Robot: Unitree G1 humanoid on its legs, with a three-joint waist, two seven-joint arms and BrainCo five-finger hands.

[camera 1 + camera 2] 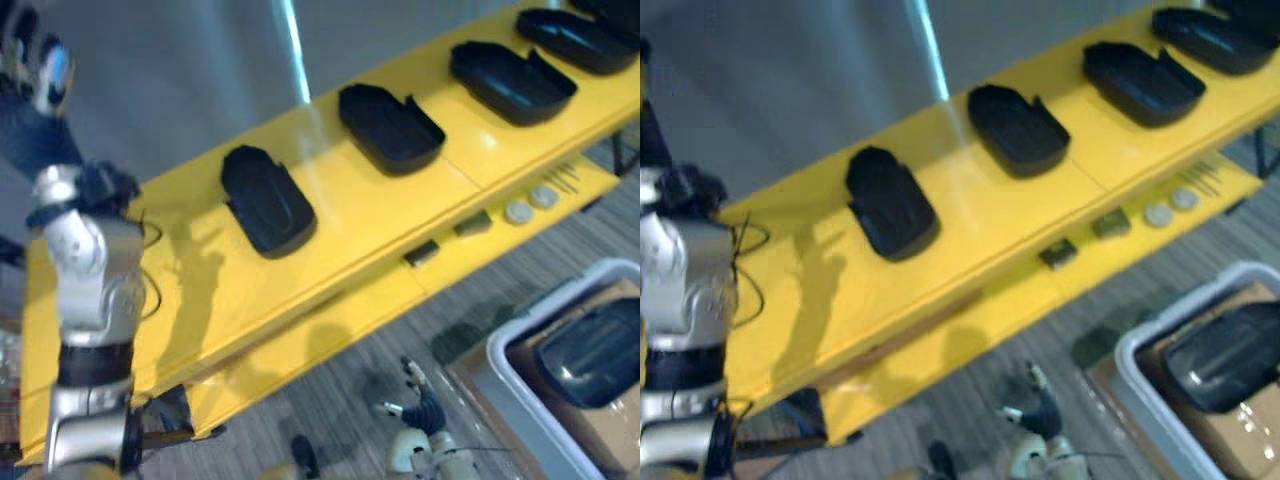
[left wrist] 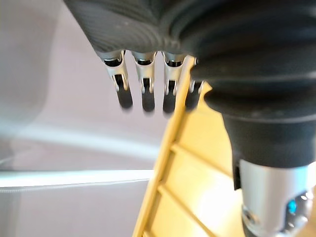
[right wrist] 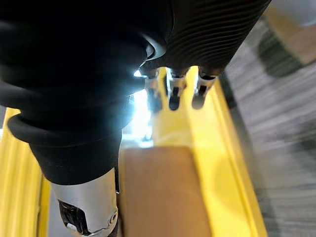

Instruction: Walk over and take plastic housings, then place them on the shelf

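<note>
Fingers (image 2: 143, 81) of the raised left hand (image 1: 45, 72) hang straight and empty near the yellow shelf (image 1: 380, 205).

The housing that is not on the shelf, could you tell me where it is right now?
The housing lies at the left eye view's lower right, inside the white bin, across a strip of floor from the long front edge of the yellow shelf.
</note>
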